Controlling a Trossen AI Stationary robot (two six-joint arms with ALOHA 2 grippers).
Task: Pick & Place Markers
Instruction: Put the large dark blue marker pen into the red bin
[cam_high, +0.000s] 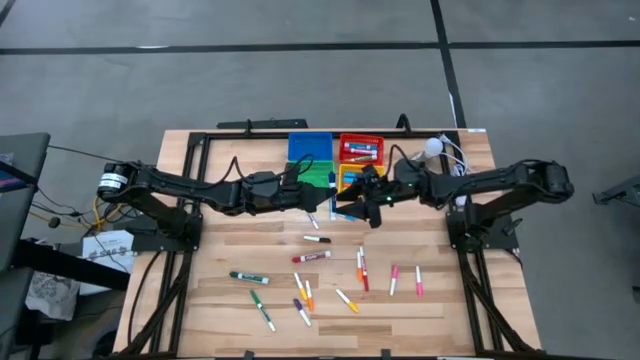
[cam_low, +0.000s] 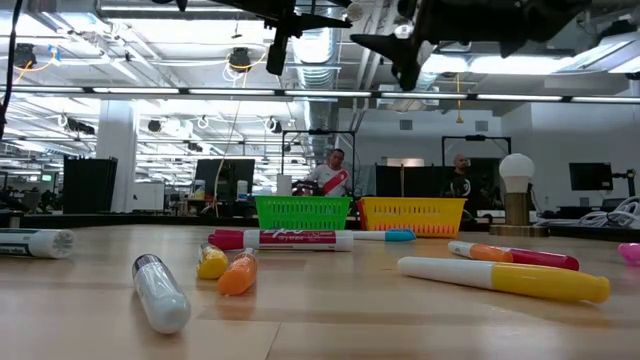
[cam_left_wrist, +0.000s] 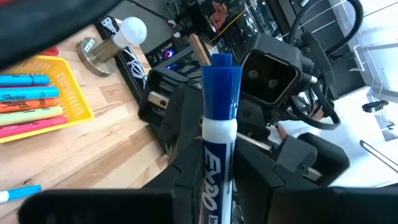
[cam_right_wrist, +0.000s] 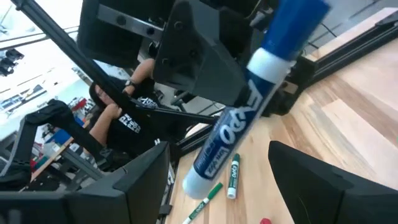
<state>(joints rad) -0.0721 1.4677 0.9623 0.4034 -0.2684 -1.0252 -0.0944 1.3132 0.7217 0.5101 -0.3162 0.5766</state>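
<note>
Above the table (cam_high: 430, 300), left tool (cam_high: 322, 195) grips blue marker (cam_left_wrist: 219, 149) between open right tool (cam_high: 368, 203).

Two dark jointed arms (cam_high: 210, 190), black cables, boxy hand housings, matte finish.

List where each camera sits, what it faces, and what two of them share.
High: overhead, looking down on the table and both arms.
Low: at tabletop height, facing the bins and room; arms overhead.
Left wrist: on the left arm, seeing the left claw holding the blue marker.
Right wrist: on the right arm, facing the open right claw.
Both wrist views share that marker.
</note>
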